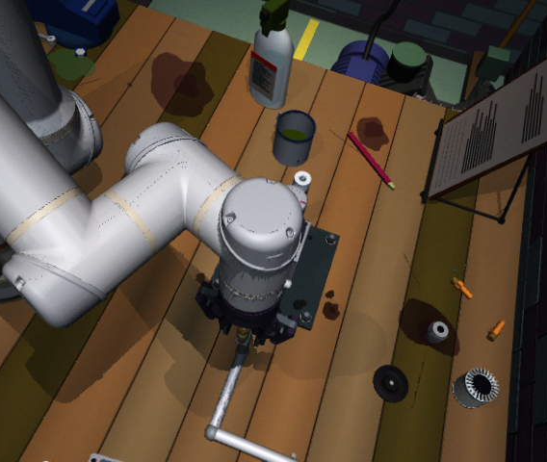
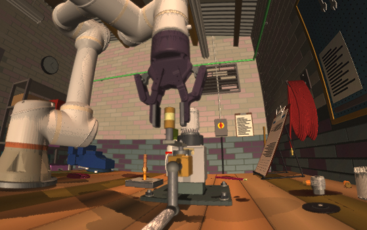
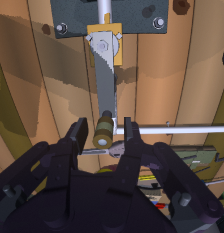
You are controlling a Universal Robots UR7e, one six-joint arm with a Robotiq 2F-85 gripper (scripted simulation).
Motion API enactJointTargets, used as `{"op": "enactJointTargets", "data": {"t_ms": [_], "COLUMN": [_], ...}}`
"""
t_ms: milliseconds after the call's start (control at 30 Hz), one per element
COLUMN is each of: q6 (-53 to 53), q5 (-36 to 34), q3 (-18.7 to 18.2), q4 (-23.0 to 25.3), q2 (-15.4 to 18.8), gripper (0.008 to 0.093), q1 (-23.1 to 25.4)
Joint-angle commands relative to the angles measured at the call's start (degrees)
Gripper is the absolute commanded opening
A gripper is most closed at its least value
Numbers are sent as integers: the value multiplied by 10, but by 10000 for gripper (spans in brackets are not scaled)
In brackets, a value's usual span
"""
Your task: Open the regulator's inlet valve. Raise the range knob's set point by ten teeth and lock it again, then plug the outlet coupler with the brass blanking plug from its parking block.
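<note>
My gripper (image 2: 169, 115) (image 3: 105, 133) hangs open over the regulator, its fingers on either side of the brass-coloured grip (image 2: 169, 117) (image 3: 103, 133) of the inlet valve's lever, holding nothing. The grey lever (image 3: 104, 75) runs from that grip to its pivot on the yellow valve body (image 2: 180, 165) (image 3: 104, 46), in line with the inlet pipe (image 2: 172, 184) (image 1: 228, 388). The ribbed range knob (image 2: 193, 123) (image 1: 302, 179) stands just behind the grip on the regulator body (image 2: 190, 169). The brass blanking plug (image 2: 144, 166) stands upright in its grey parking block (image 2: 143, 182) to the left.
My arm (image 1: 114, 219) covers most of the regulator and its base plate (image 1: 314, 268) from above. A mug (image 1: 294, 137), a spray bottle (image 1: 270, 62) and a pencil (image 1: 369, 159) lie behind, with a clipboard stand (image 1: 503, 124), ribbed cylinders (image 1: 474, 388) and a black disc (image 1: 390, 383) to the right.
</note>
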State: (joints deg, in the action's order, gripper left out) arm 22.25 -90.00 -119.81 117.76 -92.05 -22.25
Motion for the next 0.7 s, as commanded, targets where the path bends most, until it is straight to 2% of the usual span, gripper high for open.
{"op": "enactJointTargets", "data": {"t_ms": [0,667], "q6": [0,0], "q5": [0,0], "q3": [0,16], "q4": [0,-26], "q2": [0,-11], "gripper": [480,480], "q1": [0,0]}}
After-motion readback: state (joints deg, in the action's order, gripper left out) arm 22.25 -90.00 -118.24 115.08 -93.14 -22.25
